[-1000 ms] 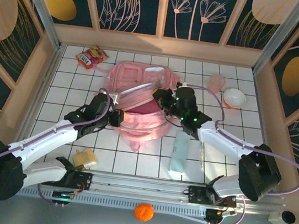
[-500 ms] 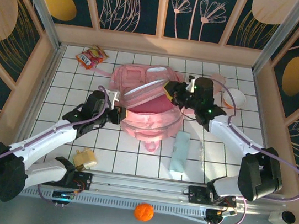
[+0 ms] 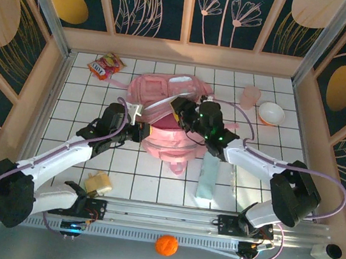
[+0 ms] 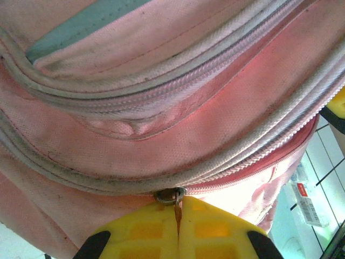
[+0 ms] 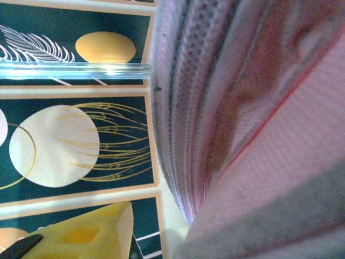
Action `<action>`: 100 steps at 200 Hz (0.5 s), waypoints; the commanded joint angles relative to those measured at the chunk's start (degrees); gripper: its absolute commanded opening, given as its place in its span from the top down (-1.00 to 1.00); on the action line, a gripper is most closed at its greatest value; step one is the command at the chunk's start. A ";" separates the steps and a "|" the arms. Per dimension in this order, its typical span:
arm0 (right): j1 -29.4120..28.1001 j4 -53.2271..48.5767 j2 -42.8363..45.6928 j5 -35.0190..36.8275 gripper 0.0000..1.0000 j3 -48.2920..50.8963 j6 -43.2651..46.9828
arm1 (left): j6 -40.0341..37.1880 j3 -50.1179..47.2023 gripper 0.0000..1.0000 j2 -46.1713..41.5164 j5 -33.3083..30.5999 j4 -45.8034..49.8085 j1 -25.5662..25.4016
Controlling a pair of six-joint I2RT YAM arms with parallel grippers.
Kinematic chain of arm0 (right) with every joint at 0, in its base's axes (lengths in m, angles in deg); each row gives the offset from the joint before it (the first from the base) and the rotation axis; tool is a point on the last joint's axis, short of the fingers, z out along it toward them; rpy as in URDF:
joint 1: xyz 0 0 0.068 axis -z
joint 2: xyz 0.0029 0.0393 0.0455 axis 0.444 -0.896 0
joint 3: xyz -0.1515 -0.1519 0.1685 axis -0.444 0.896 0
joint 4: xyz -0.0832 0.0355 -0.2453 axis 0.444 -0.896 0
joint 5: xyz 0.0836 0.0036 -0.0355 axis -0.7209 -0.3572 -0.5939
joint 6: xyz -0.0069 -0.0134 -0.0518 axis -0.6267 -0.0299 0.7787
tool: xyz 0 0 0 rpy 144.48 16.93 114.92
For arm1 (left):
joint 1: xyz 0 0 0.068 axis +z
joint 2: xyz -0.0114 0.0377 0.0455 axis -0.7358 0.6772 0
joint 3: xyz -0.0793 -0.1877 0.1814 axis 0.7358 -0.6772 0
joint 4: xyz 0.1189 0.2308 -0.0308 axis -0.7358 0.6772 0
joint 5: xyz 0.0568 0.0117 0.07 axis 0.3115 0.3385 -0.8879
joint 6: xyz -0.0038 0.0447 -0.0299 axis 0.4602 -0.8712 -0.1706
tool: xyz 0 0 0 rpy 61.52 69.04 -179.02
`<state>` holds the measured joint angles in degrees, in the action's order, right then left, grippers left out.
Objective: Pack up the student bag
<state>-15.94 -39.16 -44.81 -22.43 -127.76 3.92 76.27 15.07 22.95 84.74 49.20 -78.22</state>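
Pale-pink fabric: the student bag (image 3: 159, 92) lies in the middle of the white-tiled bench (image 3: 87, 98), between the two arms, its main compartment gaping to show a darker pink lining.
Left claw (image 4: 178, 224): at the bag's left side. The yellow pads are pressed together and clamped on the metal zip pull (image 4: 176, 198), which hangs from a zipped seam.
Right claw (image 3: 177, 111): at the rim of the bag's opening. In the wrist view one yellow finger (image 5: 86, 234) stands clear of the zip edge, with wall showing in the gap, so the jaws are apart.
Far left: a red snack packet (image 3: 106, 66) lies on the tiles.
Far right: a pink cup (image 3: 250, 96) stands just beside a white bowl (image 3: 271, 112).
Near right: a mint-green pencil pouch (image 3: 208, 179) lies flat near the bag's lower edge.
Near left: a cream-yellow item (image 3: 98, 183) sits by the arm base; what it is I cannot tell.
Front ledge: an orange ball (image 3: 166, 245) sits off the tiles.
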 commanded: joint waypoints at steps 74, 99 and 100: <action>8.46 -12.78 3.74 -16.53 1.00 -7.12 13.74 | -2.08 0.03 1.00 -1.85 -4.82 1.31 5.31; 14.93 -13.23 3.64 -29.92 1.00 -9.55 16.30 | -6.23 -0.36 1.00 -2.57 -7.85 1.47 6.49; 15.17 -13.25 3.55 -30.50 1.00 -9.69 16.32 | -6.35 -0.32 1.00 -2.56 -7.96 1.40 6.50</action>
<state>-6.79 -51.66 -44.33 -37.27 -133.00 14.32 74.26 15.16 22.04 81.70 50.34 -73.50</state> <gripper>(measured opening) 0.081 0.052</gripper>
